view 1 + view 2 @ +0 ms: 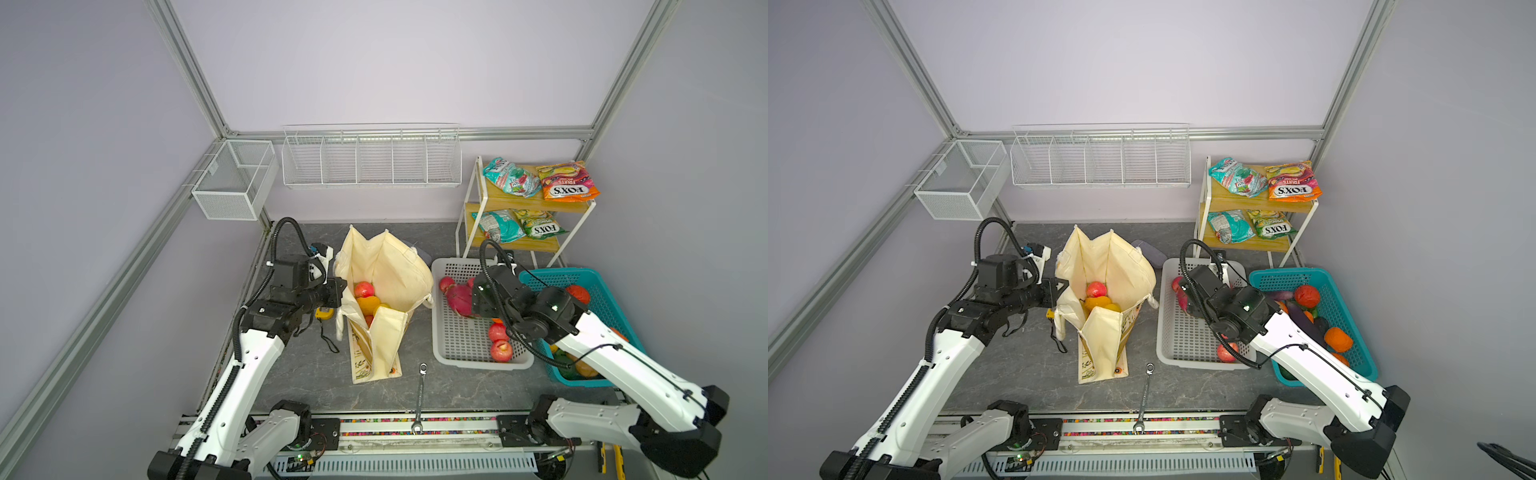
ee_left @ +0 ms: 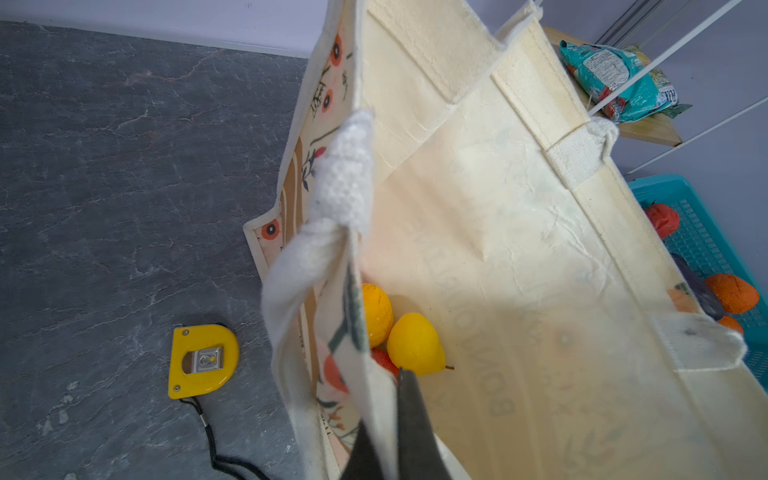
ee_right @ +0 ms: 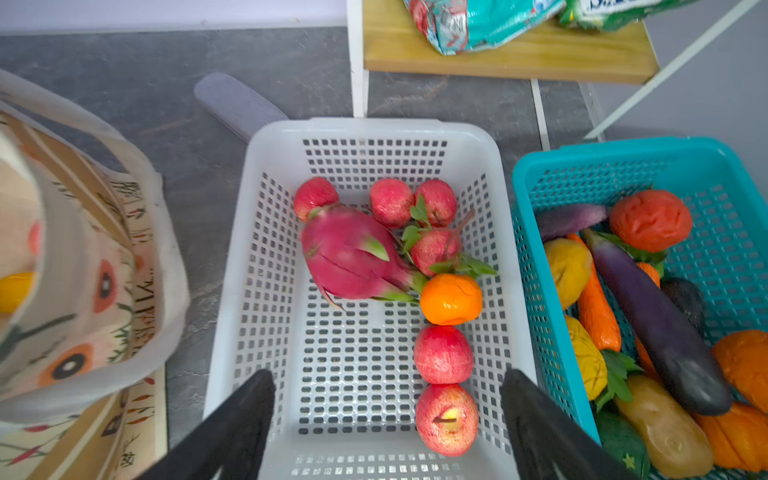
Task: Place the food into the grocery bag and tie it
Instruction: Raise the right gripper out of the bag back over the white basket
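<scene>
- Pinching the cloth rim of the grocery bag, the left gripper is clamped tight just below a white handle. I take this hold as a way to keep the mouth pulled wide so food can drop in.
- The right gripper hangs with its jaws spread wide and nothing between them, over the near end of the grey basket. The red apples lie just beneath it, a little to one side (the likeliest next pick, I'd guess).
- Further along that basket lie an orange, a pink dragon fruit and more apples bunched at the far wall.
- The bag stands upright on the dark table between the two arms. In a top view a bagged apple rests on orange and yellow pieces, so packing looks begun but far from done.
- The teal basket, just beside the grey one, is crowded: a purple eggplant, carrots, a potato and more.
- Snack packets lie on both tiers of the shelf behind the baskets, well apart from the bag, a longer reach for the right arm.
- A yellow tape measure sits near the bag's foot and a wrench lies at the table's front; neither is food.
- Both handles hang loose and untied; tying belongs last, I judge.
</scene>
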`<state>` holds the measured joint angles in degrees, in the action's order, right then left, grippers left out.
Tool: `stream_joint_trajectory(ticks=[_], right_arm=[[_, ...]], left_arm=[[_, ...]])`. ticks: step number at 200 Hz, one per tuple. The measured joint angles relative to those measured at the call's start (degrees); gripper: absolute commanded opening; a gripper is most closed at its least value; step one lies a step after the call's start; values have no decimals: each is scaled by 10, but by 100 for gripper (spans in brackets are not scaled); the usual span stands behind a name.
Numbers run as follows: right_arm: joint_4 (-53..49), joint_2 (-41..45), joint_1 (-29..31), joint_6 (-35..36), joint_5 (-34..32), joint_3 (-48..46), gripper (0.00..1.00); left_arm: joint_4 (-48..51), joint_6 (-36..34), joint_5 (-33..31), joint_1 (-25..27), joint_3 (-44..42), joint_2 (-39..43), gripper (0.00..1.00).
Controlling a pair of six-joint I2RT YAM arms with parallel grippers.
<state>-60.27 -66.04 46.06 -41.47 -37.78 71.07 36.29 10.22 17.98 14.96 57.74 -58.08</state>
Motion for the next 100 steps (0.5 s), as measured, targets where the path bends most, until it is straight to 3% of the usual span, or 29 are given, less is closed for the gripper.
stream_joint_trajectory(ticks=[100], right_arm=[[-23,-16,-73,-9,75,-89,89]], left_arm=[[0,0,-2,1,0,0,0]])
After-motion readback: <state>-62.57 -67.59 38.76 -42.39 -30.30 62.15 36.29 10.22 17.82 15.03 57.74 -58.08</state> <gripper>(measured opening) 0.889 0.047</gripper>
